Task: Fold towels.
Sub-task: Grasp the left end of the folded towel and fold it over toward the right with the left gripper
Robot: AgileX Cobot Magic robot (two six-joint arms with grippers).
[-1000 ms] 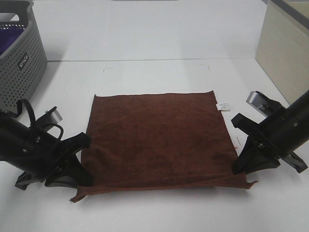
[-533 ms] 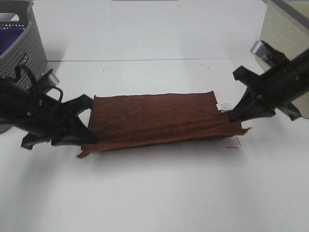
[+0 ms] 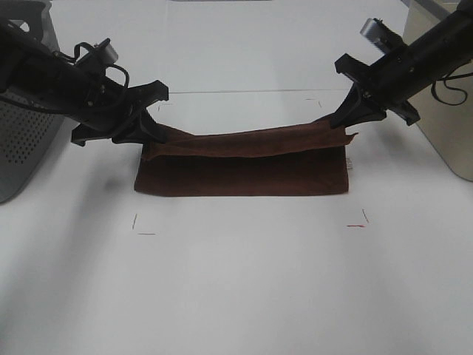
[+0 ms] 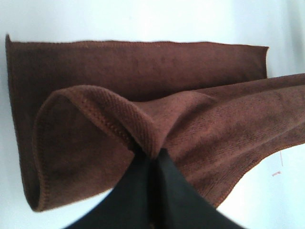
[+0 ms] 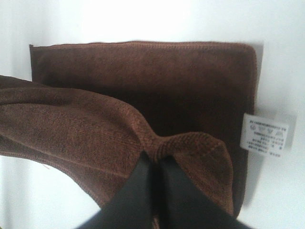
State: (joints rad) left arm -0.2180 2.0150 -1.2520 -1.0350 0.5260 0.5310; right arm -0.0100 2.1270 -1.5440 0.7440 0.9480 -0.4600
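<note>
Left hand (image 3: 149, 135) and right hand (image 3: 343, 124) are each clamped on a corner of the brown towel (image 3: 244, 176), whose near fold and lower half lie flat on the white surface (image 3: 236, 288) while the raised half sags between them over its far edge.

Left gripper (image 3: 153, 137) and right gripper (image 3: 341, 126) move from lower frame to upper frame, carrying the towel (image 3: 244, 176) front edge over; towel is now doubled.
</note>
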